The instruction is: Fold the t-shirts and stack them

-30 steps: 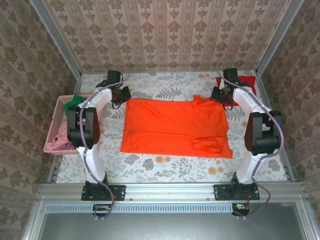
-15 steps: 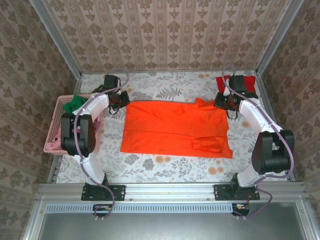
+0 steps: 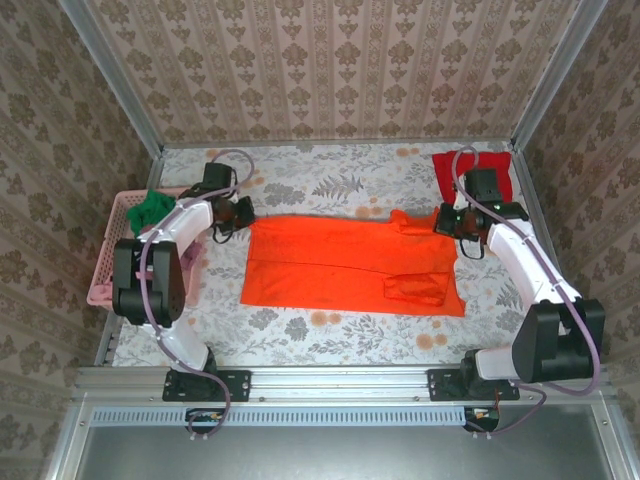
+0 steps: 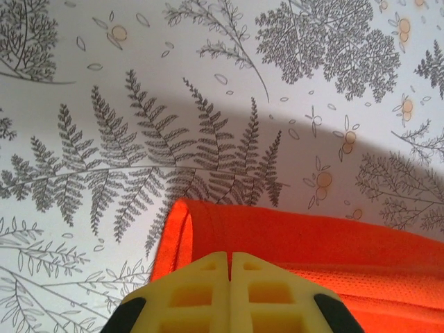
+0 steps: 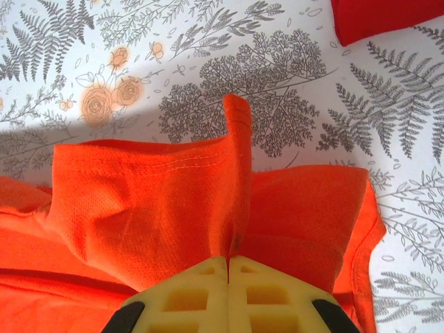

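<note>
The bright orange t-shirt (image 3: 350, 262) lies spread on the table's middle, its far edge lifted and curling toward the front. My left gripper (image 3: 241, 212) is shut on the shirt's far left corner (image 4: 208, 229), the yellow fingers (image 4: 201, 291) pressed together. My right gripper (image 3: 447, 222) is shut on the far right corner, where the orange cloth (image 5: 173, 201) bunches into a ridge at the fingers (image 5: 257, 291). A deeper red shirt (image 3: 470, 172) lies folded at the far right corner (image 5: 388, 17). Green cloth (image 3: 152, 205) and pink cloth (image 3: 118, 285) sit in the basket.
A pink lattice basket (image 3: 108, 250) stands on the table, at its left edge. The fern-printed tablecloth (image 3: 330, 180) shows behind the orange shirt and along the front (image 3: 330, 335). Metal rails frame the table.
Both grippers have drawn toward the front with the orange shirt's far corners, pulling its far edge over the body. The shirt looks shorter front to back.
</note>
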### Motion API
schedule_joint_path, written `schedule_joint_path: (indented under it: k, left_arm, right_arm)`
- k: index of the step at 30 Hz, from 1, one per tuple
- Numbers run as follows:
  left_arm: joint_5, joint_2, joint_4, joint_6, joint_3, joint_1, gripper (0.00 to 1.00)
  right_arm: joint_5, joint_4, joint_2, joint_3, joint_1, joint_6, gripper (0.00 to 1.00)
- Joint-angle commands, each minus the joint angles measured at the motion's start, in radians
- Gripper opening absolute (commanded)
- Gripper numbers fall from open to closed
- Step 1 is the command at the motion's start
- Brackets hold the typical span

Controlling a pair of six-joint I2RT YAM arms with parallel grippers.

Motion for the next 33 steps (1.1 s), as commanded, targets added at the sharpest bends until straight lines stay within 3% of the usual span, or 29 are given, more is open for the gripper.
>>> schedule_joint_path:
  k: [1, 33]
  left_arm:
    - [0.009, -0.044, -0.021, 0.023, -0.012, 0.009, 0.0]
    - [0.002, -0.119, -0.138, 0.07, -0.093, 0.021, 0.0]
  right_arm:
    - [0.009, -0.073, -0.052, -0.012, 0.003, -0.018, 0.0]
    - [0.104, -0.277, -0.234, -0.217, 0.002, 0.023, 0.0]
